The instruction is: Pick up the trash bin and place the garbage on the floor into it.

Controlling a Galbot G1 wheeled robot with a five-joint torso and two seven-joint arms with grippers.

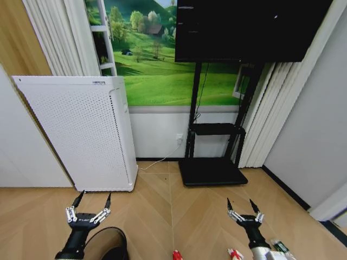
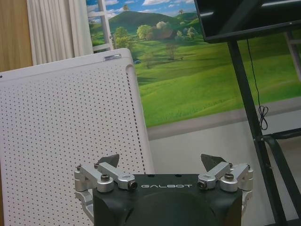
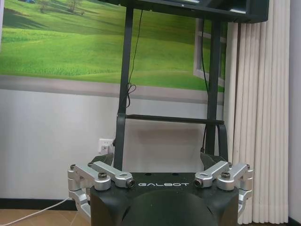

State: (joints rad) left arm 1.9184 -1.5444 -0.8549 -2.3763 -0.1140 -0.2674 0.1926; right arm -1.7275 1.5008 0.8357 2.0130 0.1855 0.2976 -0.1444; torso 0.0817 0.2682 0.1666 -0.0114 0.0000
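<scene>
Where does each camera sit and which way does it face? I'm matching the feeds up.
Head view: looks forward and down at the floor; left gripper, right gripper, trash bin show.
Left wrist view: faces the white appliance; left gripper open.
Right wrist view: faces the TV stand; right gripper open.
Shared: the meadow mural.

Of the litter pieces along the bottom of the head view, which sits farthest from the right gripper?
The red can, near bottom centre. The red-and-white packet and green bottle lie on either side of the right gripper's arm.
</scene>
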